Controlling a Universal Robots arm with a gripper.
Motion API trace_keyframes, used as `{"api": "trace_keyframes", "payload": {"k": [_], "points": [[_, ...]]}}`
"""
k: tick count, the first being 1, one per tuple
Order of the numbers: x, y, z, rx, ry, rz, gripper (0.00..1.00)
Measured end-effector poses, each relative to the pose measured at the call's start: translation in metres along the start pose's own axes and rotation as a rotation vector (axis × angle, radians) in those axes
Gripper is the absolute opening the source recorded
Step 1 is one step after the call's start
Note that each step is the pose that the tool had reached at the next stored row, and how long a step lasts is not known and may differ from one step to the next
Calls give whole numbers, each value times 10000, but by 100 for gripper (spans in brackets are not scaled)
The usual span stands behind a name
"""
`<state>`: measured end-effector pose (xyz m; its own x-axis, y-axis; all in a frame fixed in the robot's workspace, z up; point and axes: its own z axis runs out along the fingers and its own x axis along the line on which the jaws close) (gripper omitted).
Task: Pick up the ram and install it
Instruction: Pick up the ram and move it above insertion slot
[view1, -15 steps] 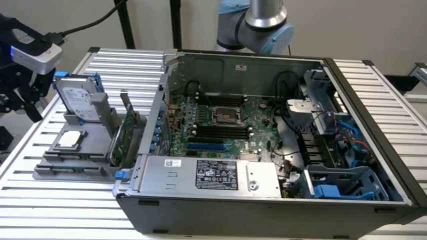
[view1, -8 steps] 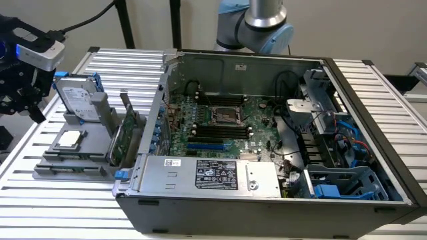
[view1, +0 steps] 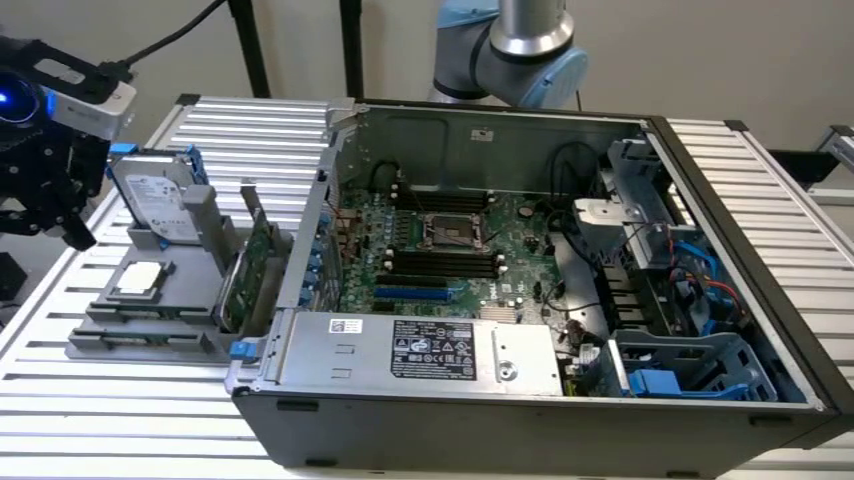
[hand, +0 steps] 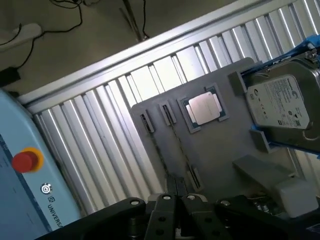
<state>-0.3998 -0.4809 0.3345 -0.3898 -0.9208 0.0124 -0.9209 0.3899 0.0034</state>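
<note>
Exterior view high over computer case (view1: 534, 432); wrist view close above shared tray (hand: 220, 150)

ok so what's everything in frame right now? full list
computer case: 1, black, open, exterior view's middle and right
motherboard: 1, green, inside the case
power supply: 1, silver, labelled, along the case's near edge
parts holder: 1, grey, on the table at the exterior view's left of the case
hard drive: 1, silver in a blue bracket, propped on the holder
CPU: 1, silver, flat in the holder
expansion card: 1, green, upright between holder and case
table: 1, slatted aluminium
stop button: 1, red on yellow, on a light-blue box
robot arm: 1, silver and light blue, behind the case
gripper: 1, black, over the holder
</note>
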Motion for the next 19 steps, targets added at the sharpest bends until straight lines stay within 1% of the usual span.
{"api": "trace_keyframes", "payload": {"k": [10, 15, 19], "points": [[0, -2, 161, 19, 5, -1494, 0], [3, -3, 247, 27, 7, -2103, 0], [10, -8, 320, 31, 8, -2474, 0]]}}
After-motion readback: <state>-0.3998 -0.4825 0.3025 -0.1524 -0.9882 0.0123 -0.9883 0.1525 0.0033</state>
